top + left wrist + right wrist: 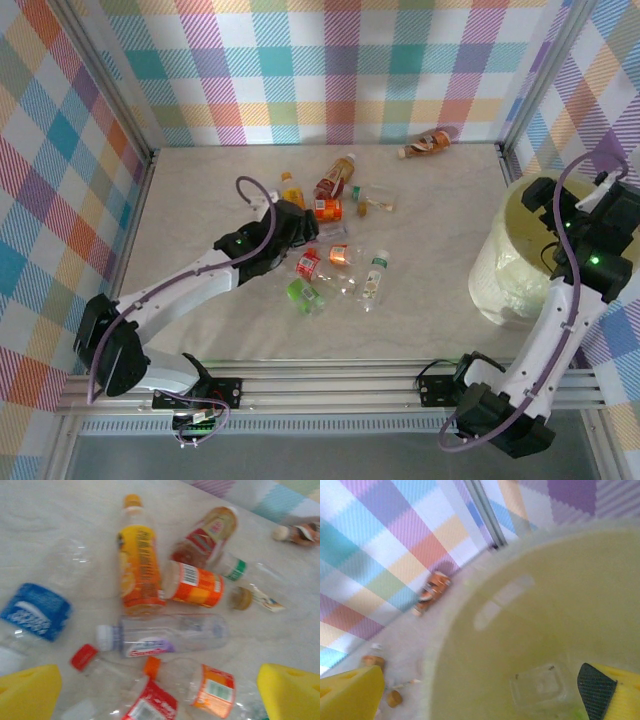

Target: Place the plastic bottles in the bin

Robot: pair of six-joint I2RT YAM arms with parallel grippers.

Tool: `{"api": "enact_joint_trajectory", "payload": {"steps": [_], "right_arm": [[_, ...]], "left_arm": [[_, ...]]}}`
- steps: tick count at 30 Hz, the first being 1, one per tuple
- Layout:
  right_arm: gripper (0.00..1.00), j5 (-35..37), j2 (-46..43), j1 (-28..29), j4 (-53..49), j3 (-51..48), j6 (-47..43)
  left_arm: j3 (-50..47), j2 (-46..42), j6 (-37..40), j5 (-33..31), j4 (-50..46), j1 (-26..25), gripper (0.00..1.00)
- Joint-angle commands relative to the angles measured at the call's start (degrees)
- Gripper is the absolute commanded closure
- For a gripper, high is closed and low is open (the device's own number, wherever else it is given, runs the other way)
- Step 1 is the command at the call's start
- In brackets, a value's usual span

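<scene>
Several plastic bottles [335,250] lie in a loose pile mid-table. My left gripper [305,225] hovers open at the pile's left edge. In the left wrist view its yellow fingertips [30,692] straddle a red-capped bottle [145,702] and an orange-capped one [210,687], gripping nothing. Beyond them lie a clear white-capped bottle [165,634] and a yellow-orange bottle [139,562]. My right gripper [540,205] hangs open over the bin [500,270] at the right. The right wrist view looks into the bin [545,580], where only a faint rectangular mark shows on the bottom.
One brown bottle [427,143] lies alone by the back wall, also in the right wrist view as a brown bottle [432,591]. Plaid walls close in the table on three sides. A metal rail [330,385] runs along the near edge.
</scene>
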Motion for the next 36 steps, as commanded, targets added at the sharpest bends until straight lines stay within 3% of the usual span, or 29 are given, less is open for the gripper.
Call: {"api": "enact_joint_trajectory", "payload": {"steps": [1,3,5,12,18,22,27,36], "right_arm": [[0.00,-14.75,-1.56,2.05,5.98,-0.51,3.22],[0.00,-23.25,-2.16,4.22,11.80,-3.35,5.90],[0.00,-26.57,-2.59,9.23,16.63,-5.23,6.98],[0.00,-23.60,-0.83,30.63,22.14,-9.96,-0.47],[0.00,-10.78,2.53,43.67,32.00,-17.06,-3.08],[0.00,-5.11,6.39,49.52,33.82,-18.31,-3.09],[0.00,-2.96,9.23,53.69,40.90,-23.62,4.67],[0.00,-1.21,12.85,58.53,41.70,-27.11,3.65]], "left_arm": [[-2.95,-4.32,-6.46,-4.14,-5.45,2.26,0.00],[-4.84,-6.46,-9.13,-4.17,-7.13,3.32,0.00],[-6.45,-8.28,-10.60,-4.18,-8.64,3.82,0.00],[-10.49,-10.80,-14.43,-2.42,-13.67,7.96,0.00],[-19.57,-14.58,-17.69,10.94,-2.76,17.14,0.00],[-21.94,-15.34,-18.94,15.51,-0.19,21.37,0.00],[-24.30,-14.09,-18.99,25.46,4.65,27.51,0.03],[-26.69,-10.01,-21.39,31.66,11.62,30.47,0.09]]}}
